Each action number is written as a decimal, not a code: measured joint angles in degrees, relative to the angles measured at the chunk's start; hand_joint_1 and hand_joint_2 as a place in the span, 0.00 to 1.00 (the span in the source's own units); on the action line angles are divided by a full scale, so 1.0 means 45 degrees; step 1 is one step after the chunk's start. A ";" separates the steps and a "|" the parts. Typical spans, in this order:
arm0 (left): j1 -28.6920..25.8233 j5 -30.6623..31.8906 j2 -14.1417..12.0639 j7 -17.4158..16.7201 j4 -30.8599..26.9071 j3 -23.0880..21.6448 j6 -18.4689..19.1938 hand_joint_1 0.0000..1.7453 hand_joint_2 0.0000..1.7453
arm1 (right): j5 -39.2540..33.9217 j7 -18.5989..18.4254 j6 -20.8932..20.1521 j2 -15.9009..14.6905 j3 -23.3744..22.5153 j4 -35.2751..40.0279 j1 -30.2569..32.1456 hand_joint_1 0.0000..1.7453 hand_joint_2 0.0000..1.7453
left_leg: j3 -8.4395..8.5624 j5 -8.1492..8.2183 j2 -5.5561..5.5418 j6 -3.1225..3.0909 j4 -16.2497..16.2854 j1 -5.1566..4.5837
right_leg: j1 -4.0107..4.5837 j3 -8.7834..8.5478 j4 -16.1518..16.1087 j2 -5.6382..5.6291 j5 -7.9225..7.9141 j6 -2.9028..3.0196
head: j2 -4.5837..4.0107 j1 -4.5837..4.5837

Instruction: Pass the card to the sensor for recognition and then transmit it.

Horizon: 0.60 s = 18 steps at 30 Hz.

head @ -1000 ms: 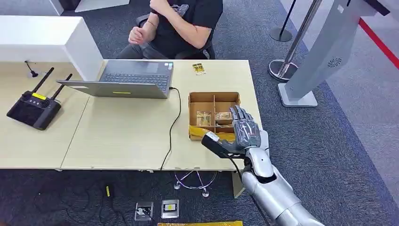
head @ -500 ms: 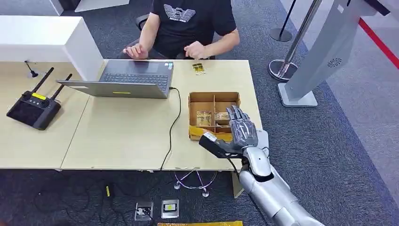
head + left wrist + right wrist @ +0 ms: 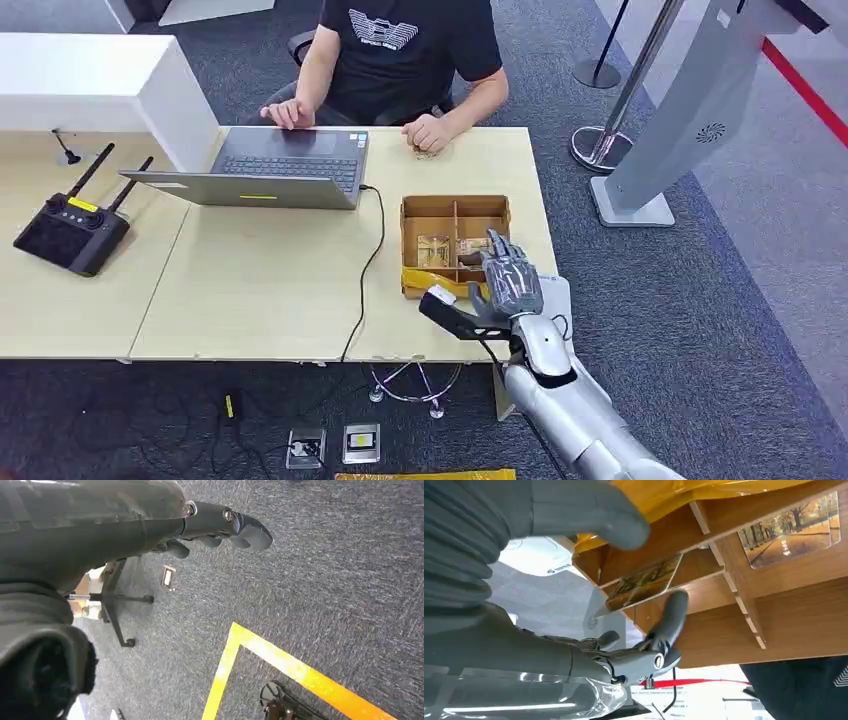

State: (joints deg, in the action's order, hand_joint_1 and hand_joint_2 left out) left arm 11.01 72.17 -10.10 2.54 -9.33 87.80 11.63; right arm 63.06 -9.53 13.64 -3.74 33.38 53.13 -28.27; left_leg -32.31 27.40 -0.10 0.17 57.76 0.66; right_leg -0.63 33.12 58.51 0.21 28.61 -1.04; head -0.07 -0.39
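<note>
The right hand [image 3: 508,283] hovers at the near right corner of the cardboard box [image 3: 455,207], its fingers [image 3: 497,250] spread and pointing away from the robot, the thumb stretched out to the side. In the right wrist view the thumb [image 3: 589,515] and one dark finger [image 3: 669,615] stand on either side of a card [image 3: 644,581] that leans in a near compartment; whether they touch it cannot be told, and nothing is gripped. The silver forearm rises from the lower right, with a black piece jutting left at the wrist. Against the picture of a second ago, the hand has drawn slightly back and to the left, nearer the box's front edge with its yellow strip [image 3: 432,281].

The left hand [image 3: 220,527] hangs over the carpet, fingers stretched out, holding nothing.

The box sits on the surface [image 3: 270,290]; a second card [image 3: 433,250] lies flat in its near left compartment. Beyond, a person [image 3: 400,50] who a second ago held both arms raised now rests one hand on the laptop [image 3: 270,165] and the other on the far edge of the surface.
</note>
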 joint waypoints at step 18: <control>0.0001 0.0131 -0.0010 -0.0053 0.0000 0.0000 0.0000 0.00 0.00 | -0.0014 0.0369 0.0743 0.0214 0.0190 -0.1049 -0.0374 1.00 1.00 | 0.0007 0.0000 0.0000 0.0000 0.0000 0.0000 | 0.0001 -0.0006 0.0000 0.0000 0.0000 0.0000 | 0.0000 -0.0005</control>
State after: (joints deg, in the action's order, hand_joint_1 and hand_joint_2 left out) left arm 11.01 72.76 -10.14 2.29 -9.33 87.80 11.63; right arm 62.99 -7.87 16.98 -2.78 34.23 48.41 -29.95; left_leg -32.28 27.40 -0.09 0.17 57.76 0.66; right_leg -0.62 33.09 58.51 0.21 28.61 -1.04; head -0.07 -0.42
